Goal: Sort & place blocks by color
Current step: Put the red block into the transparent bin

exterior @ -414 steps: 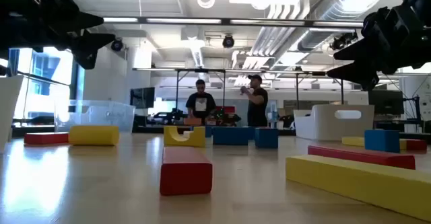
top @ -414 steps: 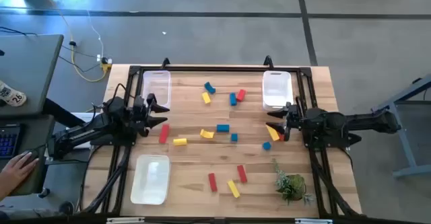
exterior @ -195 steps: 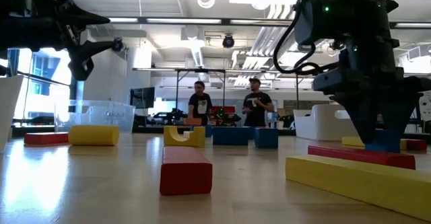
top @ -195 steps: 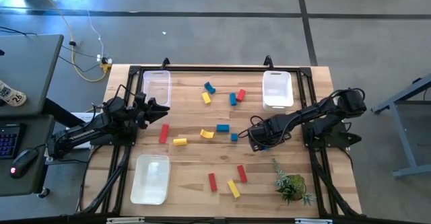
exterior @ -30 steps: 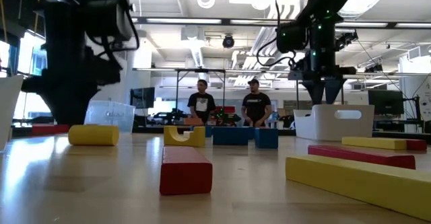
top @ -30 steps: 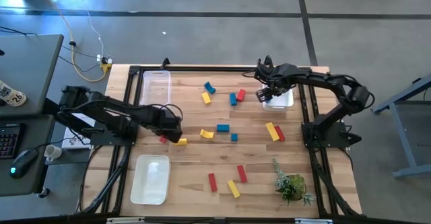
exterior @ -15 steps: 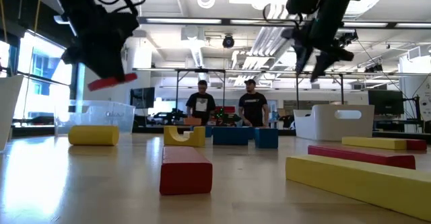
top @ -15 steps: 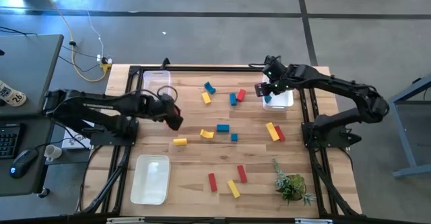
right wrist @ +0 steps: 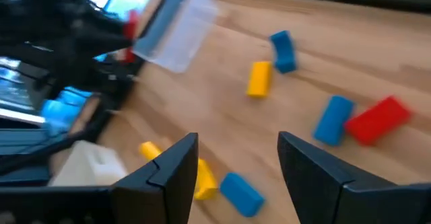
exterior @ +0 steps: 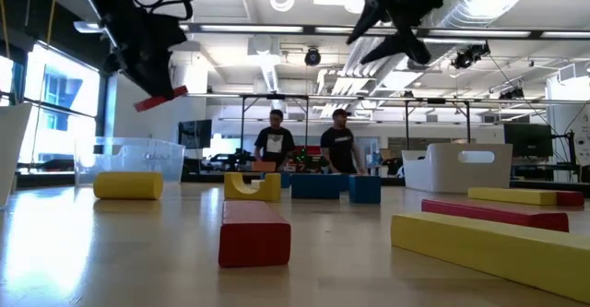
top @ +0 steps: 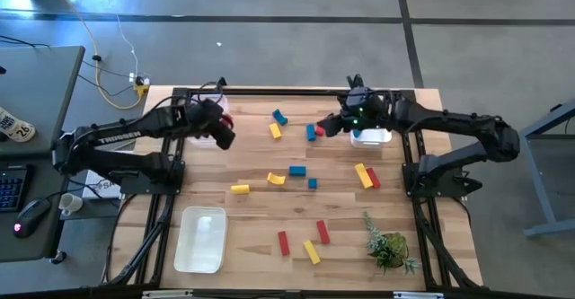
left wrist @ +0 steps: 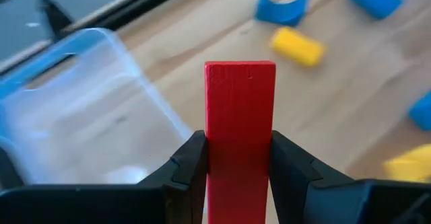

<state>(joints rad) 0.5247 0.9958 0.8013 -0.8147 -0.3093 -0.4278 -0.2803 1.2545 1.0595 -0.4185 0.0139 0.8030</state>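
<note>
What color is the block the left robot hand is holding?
Red. The left gripper pinches a red block, clearest in the left wrist view.

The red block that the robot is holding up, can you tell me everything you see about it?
The red block is a plain, solid red bar with flat faces and square edges. The left end effector is shut on it, one dark finger pressed against each long side, and its free end sticks out past the fingers. It is up in the air, tilted, touching nothing else, beside the clear bin at the table's far left corner.
</note>
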